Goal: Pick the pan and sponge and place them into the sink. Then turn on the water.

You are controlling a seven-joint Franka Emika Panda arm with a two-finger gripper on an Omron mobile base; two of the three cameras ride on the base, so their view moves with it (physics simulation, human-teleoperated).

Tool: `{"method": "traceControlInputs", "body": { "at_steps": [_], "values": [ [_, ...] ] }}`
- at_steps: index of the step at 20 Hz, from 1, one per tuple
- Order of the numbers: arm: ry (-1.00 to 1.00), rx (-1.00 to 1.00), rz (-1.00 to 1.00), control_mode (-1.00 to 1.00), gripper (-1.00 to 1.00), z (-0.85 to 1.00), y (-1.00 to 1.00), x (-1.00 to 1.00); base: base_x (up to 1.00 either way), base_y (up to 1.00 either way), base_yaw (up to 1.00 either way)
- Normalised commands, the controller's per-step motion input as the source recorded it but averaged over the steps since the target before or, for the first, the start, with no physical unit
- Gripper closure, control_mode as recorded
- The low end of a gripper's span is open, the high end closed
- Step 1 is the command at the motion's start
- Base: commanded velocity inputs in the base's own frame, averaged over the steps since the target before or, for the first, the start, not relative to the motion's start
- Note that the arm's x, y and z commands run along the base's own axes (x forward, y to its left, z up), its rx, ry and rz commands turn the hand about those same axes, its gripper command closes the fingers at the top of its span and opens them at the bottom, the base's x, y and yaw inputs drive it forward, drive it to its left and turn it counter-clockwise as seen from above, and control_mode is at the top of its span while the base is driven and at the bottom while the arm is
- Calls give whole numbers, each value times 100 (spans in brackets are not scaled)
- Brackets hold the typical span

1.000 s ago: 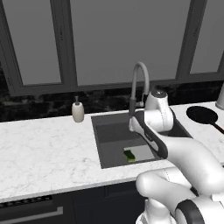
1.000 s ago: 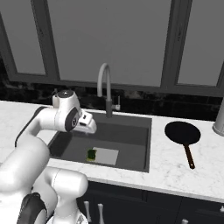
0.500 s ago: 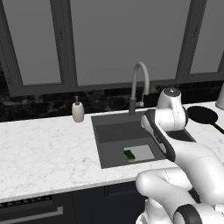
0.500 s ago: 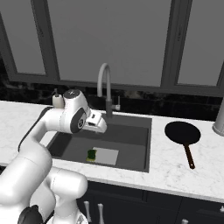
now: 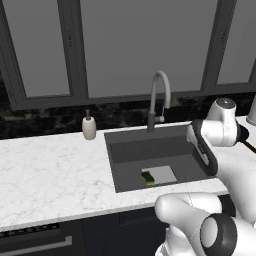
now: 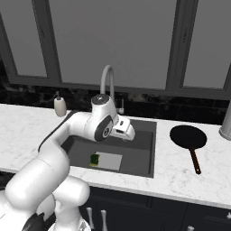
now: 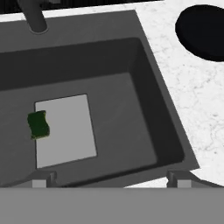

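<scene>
The small green-and-yellow rectangular sponge [image 7: 38, 124] lies inside the dark grey recessed sink [image 6: 146, 153], at its light patch's edge. The round black shallow pan [image 6: 188, 136] sits on the white marble counter [image 6: 180, 176] right of the sink. Fingers [image 7: 109, 177] spread wide above the basin, holding nothing.

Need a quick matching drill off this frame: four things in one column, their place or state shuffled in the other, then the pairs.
Things:
1. sponge
2. pan
3. soap bottle
4. gripper

Places or states:
A. on the counter right of the sink
B. open, above the basin
C. inside the basin, at the edge of the light square patch
D. on the counter left of the basin, by the back wall

Pairs: 1-C, 2-A, 3-D, 4-B
</scene>
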Motion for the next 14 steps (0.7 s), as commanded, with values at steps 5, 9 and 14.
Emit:
{"method": "traceControlInputs", "body": {
  "at_steps": [5,9,14],
  "values": [
    [0,0,-3,-100,-100,0,-74,10,0,0,0],
    [1,0,-4,-100,-100,-4,-77,29,0,0,0],
    [5,-2,-6,-100,-100,-8,-65,39,0,0,0]
  ]
}}
